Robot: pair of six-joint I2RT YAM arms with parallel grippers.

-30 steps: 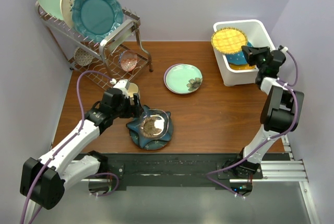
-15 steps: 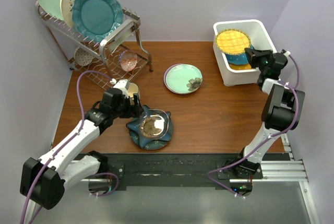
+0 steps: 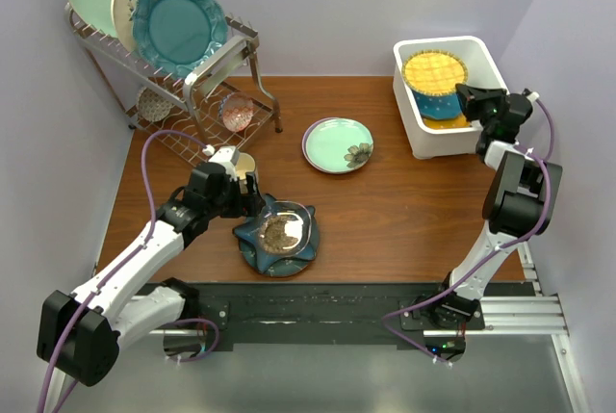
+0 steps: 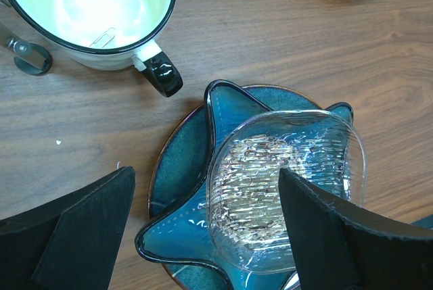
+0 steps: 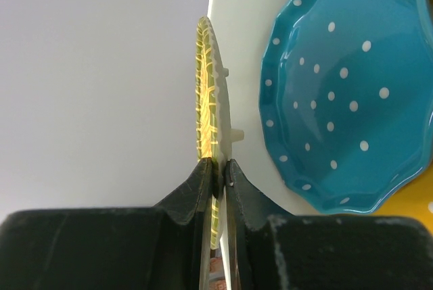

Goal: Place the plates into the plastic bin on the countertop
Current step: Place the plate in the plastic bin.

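The yellow lattice plate (image 3: 435,70), pinched at its rim by the right gripper (image 5: 220,168), is held over the plastic bin (image 3: 430,141), probably to be laid on the blue dotted plate (image 5: 345,94); the left gripper (image 4: 205,188) is spread wide.

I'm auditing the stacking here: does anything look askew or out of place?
Only the yellow lattice plate: the right end effector pinches its rim, so it hangs tilted over the plastic bin and the blue dotted plate inside, not flat.

Pale lavender walls (image 3: 337,9) on three sides; grey floor (image 3: 318,379) below; soft even light
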